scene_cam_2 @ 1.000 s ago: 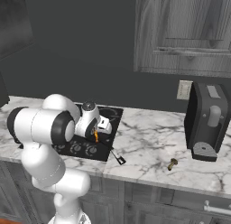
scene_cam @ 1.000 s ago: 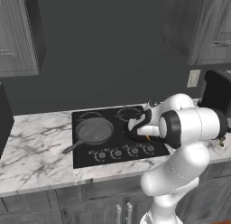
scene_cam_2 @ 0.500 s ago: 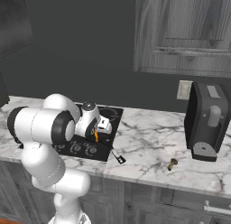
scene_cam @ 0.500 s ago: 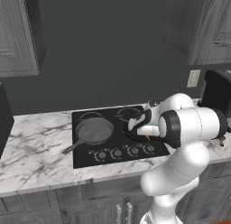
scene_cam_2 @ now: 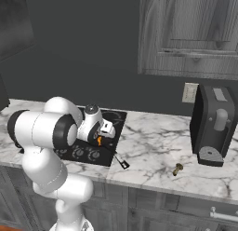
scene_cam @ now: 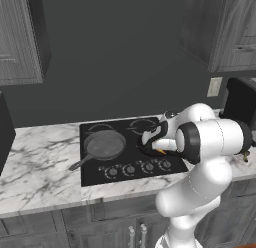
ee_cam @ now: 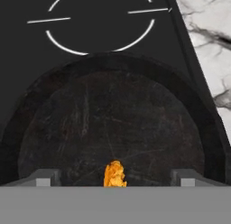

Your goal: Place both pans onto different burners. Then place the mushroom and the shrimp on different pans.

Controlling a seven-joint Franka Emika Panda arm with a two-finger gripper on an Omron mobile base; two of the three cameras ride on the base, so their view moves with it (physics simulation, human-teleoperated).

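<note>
Since a second ago the gripper [ee_cam: 113, 179] has let go: its two fingertips [ee_cam: 43, 178] now stand wide apart with the shrimp [ee_cam: 114, 174] lying free between them on the floor of the black pan [ee_cam: 113, 123]. That orange sliver lies with its long axis running from the fingertips toward the pan's far rim. In the right base view the shrimp [scene_cam_2: 99, 140] shows just under the hand.

Black pan [scene_cam: 150, 148] sits on the cooktop's [scene_cam: 120, 162] right front burner, close to the right edge, its thin handle [scene_cam_2: 121, 162] reaching out over the front right corner onto the marble counter [scene_cam_2: 153, 146]. Beyond it an empty burner ring [ee_cam: 101, 24] lies toward the back edge. Grey skillet [scene_cam: 104, 144] rests on the left front burner, well apart, its short handle [scene_cam: 79, 164] pointing toward the front left corner.

Mushroom [scene_cam_2: 177, 168] (a small tan lump) lies on the counter near its front edge, between the cooktop and the coffee machine [scene_cam_2: 214, 125].

Folded tightly, the arm [scene_cam: 210, 142] has its elbow high and its hand low over the black pan.
</note>
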